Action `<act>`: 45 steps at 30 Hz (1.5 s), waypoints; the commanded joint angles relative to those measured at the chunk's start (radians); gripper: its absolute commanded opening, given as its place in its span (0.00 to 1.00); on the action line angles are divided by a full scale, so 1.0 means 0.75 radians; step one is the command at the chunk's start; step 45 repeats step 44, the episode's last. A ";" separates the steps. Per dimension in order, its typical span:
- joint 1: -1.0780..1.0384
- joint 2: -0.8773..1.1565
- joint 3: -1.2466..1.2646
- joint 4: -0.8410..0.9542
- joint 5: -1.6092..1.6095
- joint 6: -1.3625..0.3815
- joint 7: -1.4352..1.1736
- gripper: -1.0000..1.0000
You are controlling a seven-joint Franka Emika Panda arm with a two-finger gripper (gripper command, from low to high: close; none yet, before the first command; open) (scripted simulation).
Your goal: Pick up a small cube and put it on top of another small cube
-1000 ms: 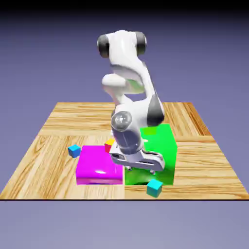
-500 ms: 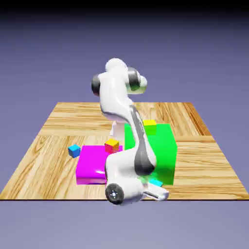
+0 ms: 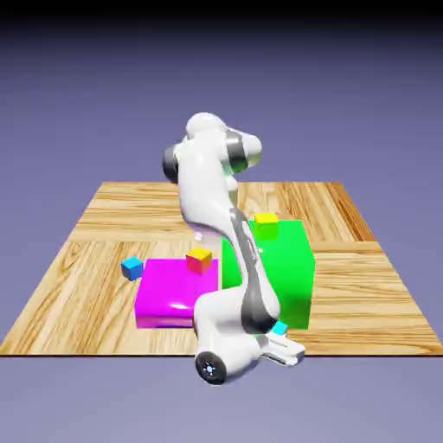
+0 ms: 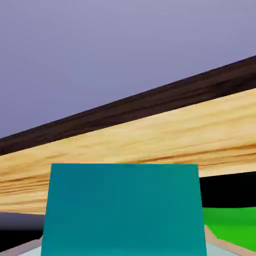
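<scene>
Teal-cyan small cube (image 4: 124,210) | seen pinched between the fingers of the tool (image 3: 281,344), at the surface's (image 3: 363,285) near edge beside the green block (image 3: 279,264) | darker-blue cube (image 3: 131,268) judged the target, lying well apart toward the exterior view's left, past the magenta block (image 3: 169,294)

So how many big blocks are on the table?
2. The magenta block lies flat toward the exterior view's left, and the taller green block stands right beside it. The arm could hide something behind it.
</scene>
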 commanded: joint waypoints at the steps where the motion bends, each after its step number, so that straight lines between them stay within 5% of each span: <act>1: 0.005 -0.014 -0.003 0.023 0.003 -0.004 -0.027 0.00; 27: 0.173 -0.537 -1.077 -0.596 -0.010 0.203 -1.474 0.00; 35: 0.078 -0.340 -1.403 -0.835 -0.148 -0.020 -1.307 0.00; 41: 0.130 -0.345 -1.383 -1.055 -0.107 0.173 -1.317 0.00; 42: 0.130 -0.345 -1.383 -1.055 -0.107 0.173 -1.317 1.00; 45: 0.118 -0.344 -1.387 -1.007 -0.116 0.131 -1.315 1.00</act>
